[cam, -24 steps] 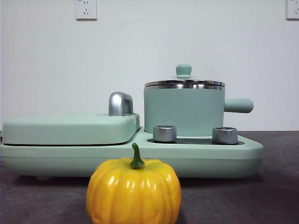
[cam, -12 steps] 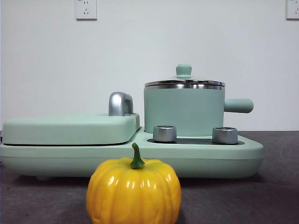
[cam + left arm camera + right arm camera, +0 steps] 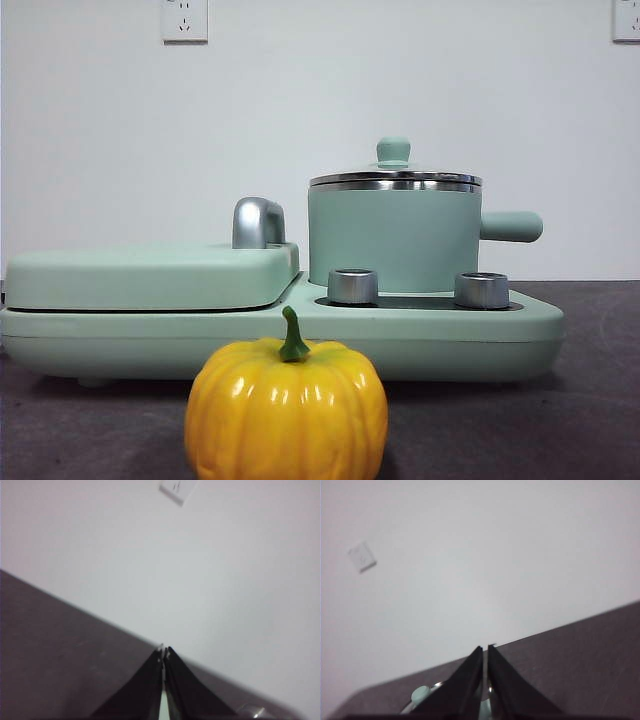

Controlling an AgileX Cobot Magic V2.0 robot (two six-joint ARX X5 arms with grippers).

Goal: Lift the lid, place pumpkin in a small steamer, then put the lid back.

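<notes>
- Glossy yellow-orange ribbed plastic pumpkin (image 3: 287,408) with a short green stem sits on the dark table (image 3: 590,420), in front of the mint-green cooker base (image 3: 500,345) and apart from it. Judgement: staged in the open so a gripper can reach it from above.
- Round clear glass lid (image 3: 394,177) with steel rim and mint-green knob is seated on the cylindrical mint-green small steamer (image 3: 393,240), side handle pointing away from the flat mint-green griddle cover (image 3: 150,275). Lid on means the lift comes first.
- Left gripper (image 3: 163,652): jaws together, nothing held, facing wall and table edge; rising.
- Right gripper (image 3: 485,649): jaws together, empty, high up to the right of the lid, whose knob (image 3: 420,694) shows beside the jaws. Judgement: likely the lid arm; must open first.
- Versus the earlier front frames: no change; pumpkin, lid, steamer unmoved, no arm in the front view.
</notes>
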